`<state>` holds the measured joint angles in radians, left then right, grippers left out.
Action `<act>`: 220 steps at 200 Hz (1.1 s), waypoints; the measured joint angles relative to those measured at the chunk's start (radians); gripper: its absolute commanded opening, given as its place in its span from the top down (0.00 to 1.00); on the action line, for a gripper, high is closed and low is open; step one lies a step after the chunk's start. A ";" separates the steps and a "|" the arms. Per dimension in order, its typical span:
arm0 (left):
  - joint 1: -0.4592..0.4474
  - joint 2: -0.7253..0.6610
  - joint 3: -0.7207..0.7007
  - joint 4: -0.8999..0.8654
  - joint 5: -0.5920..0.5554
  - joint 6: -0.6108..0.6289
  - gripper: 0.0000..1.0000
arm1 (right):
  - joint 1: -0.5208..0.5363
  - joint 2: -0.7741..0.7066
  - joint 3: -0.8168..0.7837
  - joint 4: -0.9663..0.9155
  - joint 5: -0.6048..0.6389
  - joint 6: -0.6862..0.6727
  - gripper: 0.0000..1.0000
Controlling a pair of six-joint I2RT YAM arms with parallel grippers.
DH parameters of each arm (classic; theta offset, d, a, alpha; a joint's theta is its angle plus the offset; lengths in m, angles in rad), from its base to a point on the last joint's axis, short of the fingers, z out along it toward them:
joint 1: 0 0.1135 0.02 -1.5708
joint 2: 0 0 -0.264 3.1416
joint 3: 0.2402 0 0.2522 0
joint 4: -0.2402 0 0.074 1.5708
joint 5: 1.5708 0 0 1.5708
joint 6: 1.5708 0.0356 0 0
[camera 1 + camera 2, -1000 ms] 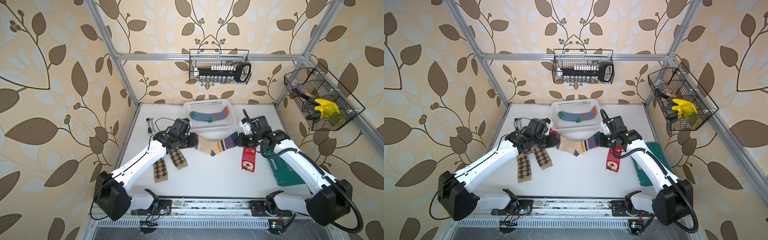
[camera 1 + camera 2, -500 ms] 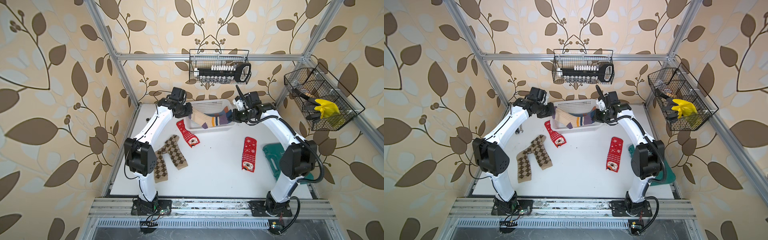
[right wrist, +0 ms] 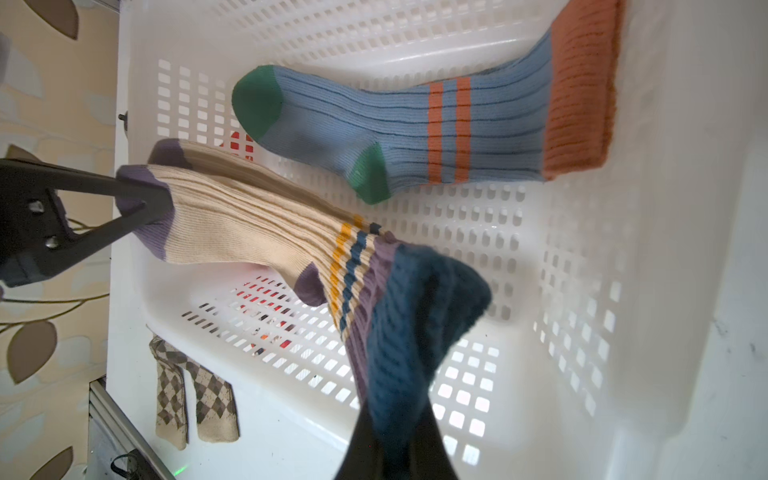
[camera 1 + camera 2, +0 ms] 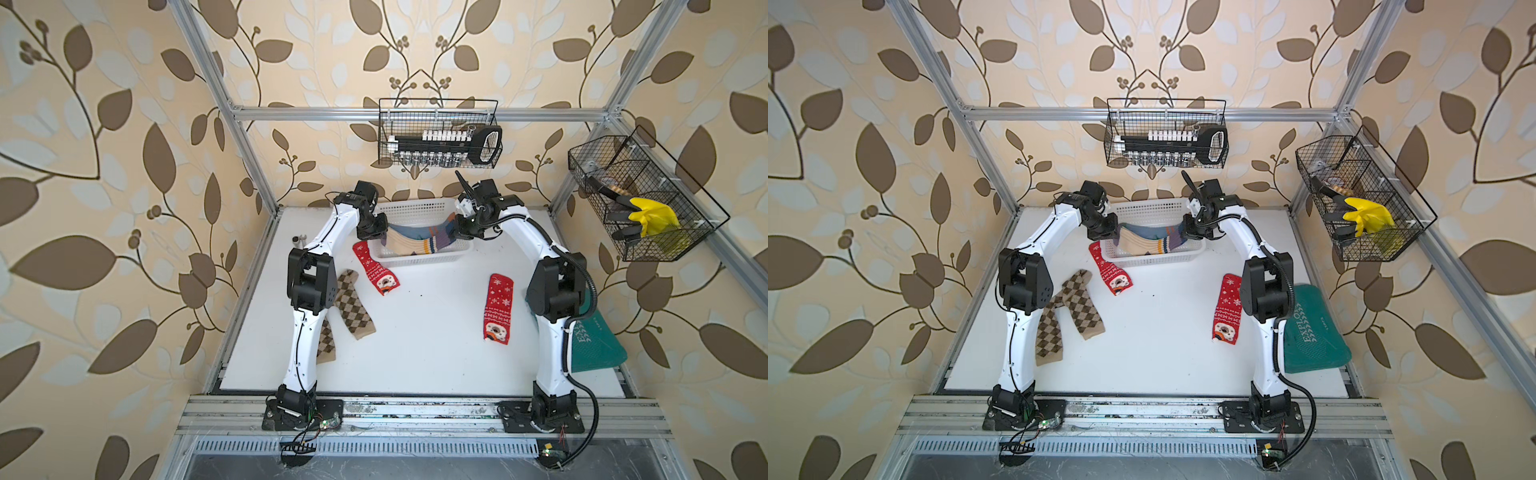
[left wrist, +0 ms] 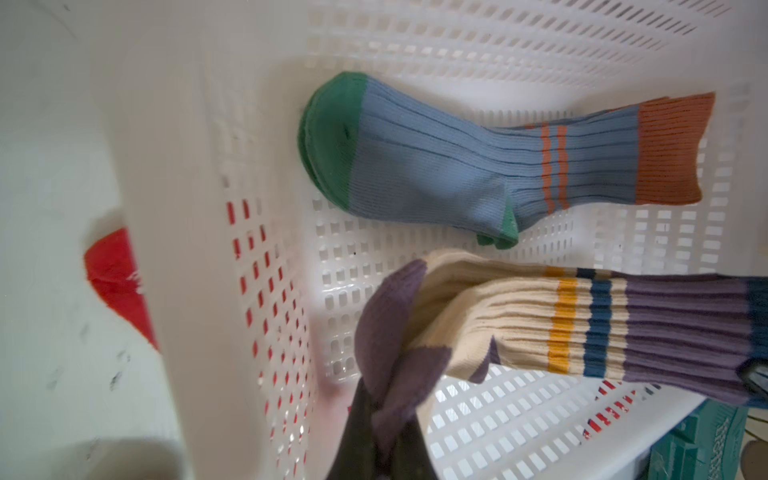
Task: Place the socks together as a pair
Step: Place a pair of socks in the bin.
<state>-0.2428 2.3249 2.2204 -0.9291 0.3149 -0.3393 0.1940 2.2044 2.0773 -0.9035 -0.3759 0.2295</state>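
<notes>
A stacked pair of beige socks [image 4: 415,243] with purple toes hangs stretched just over the floor of the white basket [image 4: 419,259]. My left gripper [image 5: 384,419] is shut on the purple toes. My right gripper [image 3: 399,424] is shut on the dark blue cuffs. Beside them, a blue-grey pair [image 5: 478,166] with green toes lies flat in the basket. Two red Christmas socks lie apart on the table, one by the basket's left corner [image 4: 376,270], one near my right arm [image 4: 497,307]. Two brown argyle socks [image 4: 353,307] lie beside my left arm.
A dark green plastic case [image 4: 594,340] lies at the table's right edge, partly behind my right arm. Black wire baskets hang on the back wall [image 4: 438,139] and the right wall [image 4: 640,199]. A small metal tool [image 4: 299,239] lies at the far left.
Both grippers have carried the beige pair from the middle of the table back to the basket and down into it. The left red sock is uncovered now.
</notes>
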 measured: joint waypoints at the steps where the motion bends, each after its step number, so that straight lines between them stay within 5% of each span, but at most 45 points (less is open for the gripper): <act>1: 0.000 0.001 0.001 0.000 0.000 0.000 0.99 | 0.000 0.001 0.002 -0.001 0.002 0.000 1.00; 30: -0.002 0.016 0.017 -0.014 0.026 0.005 0.87 | 0.000 0.034 0.048 -0.035 0.047 -0.016 1.00; 52: -0.007 0.024 0.027 -0.017 0.038 0.019 0.64 | 0.000 0.065 0.087 -0.051 0.063 -0.021 0.98; 91: -0.007 0.027 0.007 0.004 0.050 0.011 0.35 | 0.000 0.100 0.111 -0.068 0.089 -0.028 0.70; 157: -0.020 0.001 -0.057 0.126 0.098 -0.040 0.28 | 0.000 0.039 0.039 -0.058 0.180 -0.025 0.50; 220: -0.072 -0.402 -0.414 0.272 0.006 -0.062 0.28 | -0.001 -0.432 -0.387 0.065 0.218 0.007 0.51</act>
<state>-0.3149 1.9232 1.8069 -0.6567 0.3206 -0.4015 0.1928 1.7725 1.6901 -0.8387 -0.1577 0.2367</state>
